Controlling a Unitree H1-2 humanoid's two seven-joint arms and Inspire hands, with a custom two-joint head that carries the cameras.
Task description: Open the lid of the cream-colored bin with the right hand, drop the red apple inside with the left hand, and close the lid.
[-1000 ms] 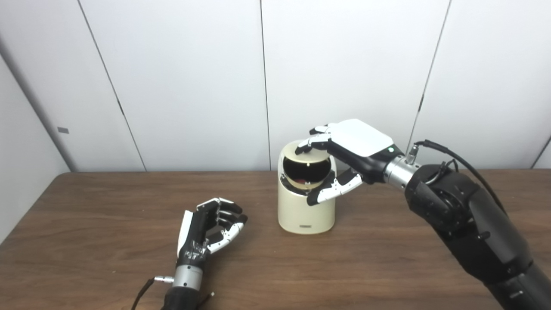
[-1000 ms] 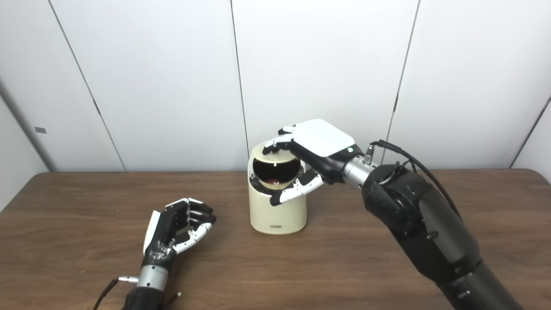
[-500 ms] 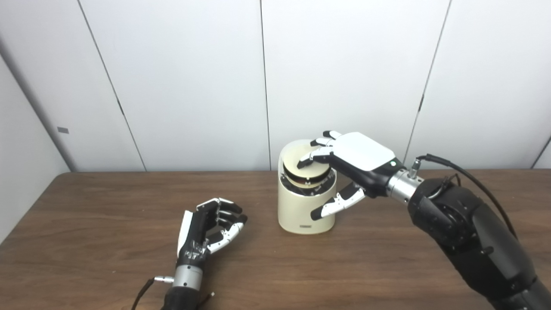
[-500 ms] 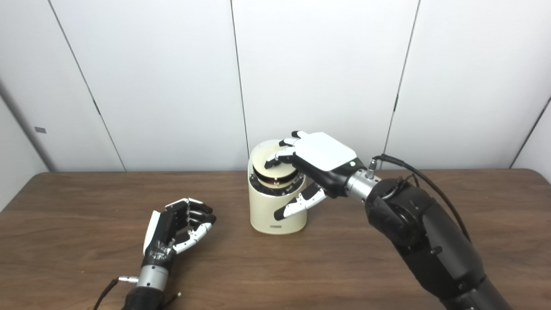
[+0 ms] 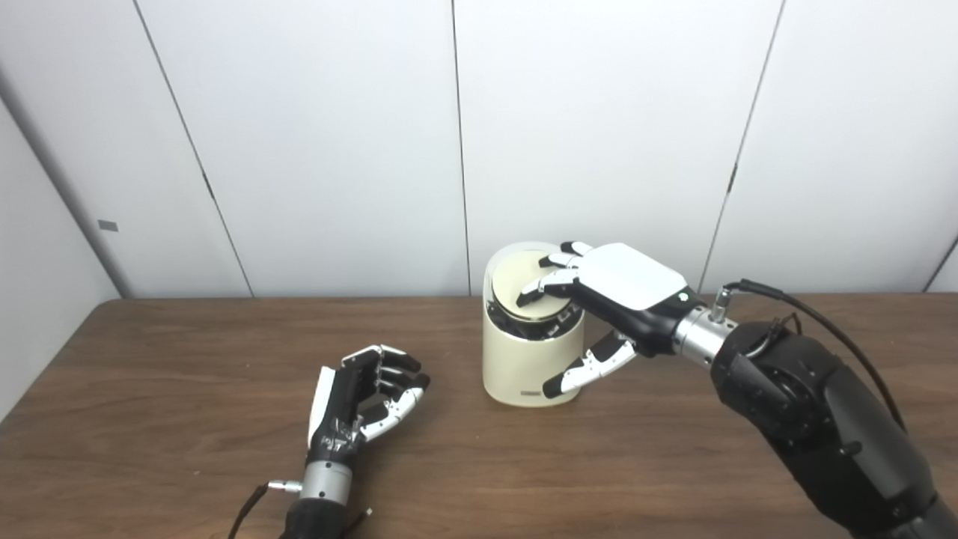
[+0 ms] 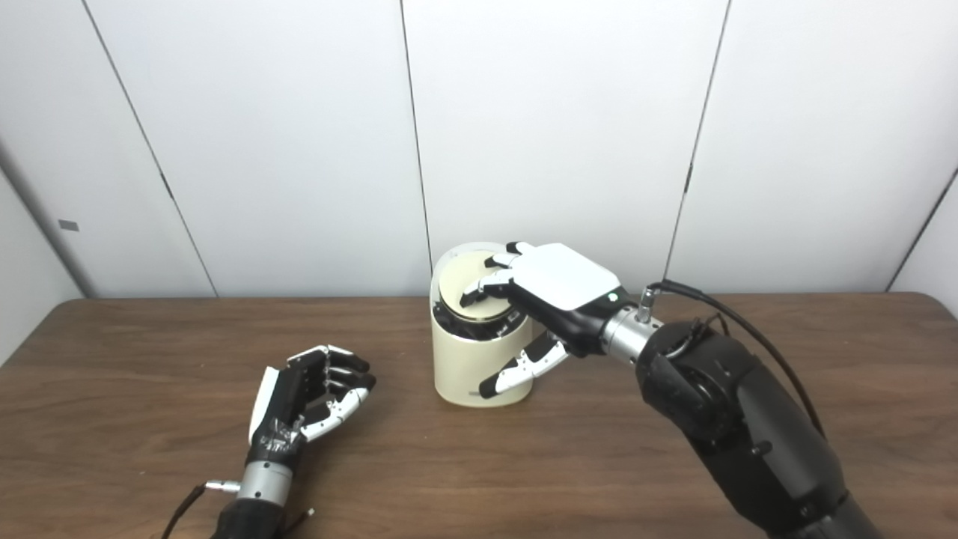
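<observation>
The cream-colored bin [image 5: 520, 367] stands mid-table, its round lid [image 5: 522, 287] lying nearly flat in the rim. My right hand [image 5: 621, 281] reaches over it from the right, open, with fingertips [image 5: 540, 287] resting on the lid and the thumb [image 5: 587, 367] hanging in front of the bin wall. It grips nothing. My left hand [image 5: 359, 397] hovers above the table to the bin's left, palm turned sideways, fingers loosely curled and holding nothing. The red apple is not visible now; the lid hides the bin's inside.
The brown wooden table [image 5: 187, 374] carries only the bin. White wall panels [image 5: 337, 150] stand right behind the table's back edge, close behind the bin. A cable [image 5: 793, 299] loops off my right wrist.
The lid has swung down from tilted open, with red showing inside, to almost flat. My right hand followed it down, its fingers pressing on top. The left hand has stayed still.
</observation>
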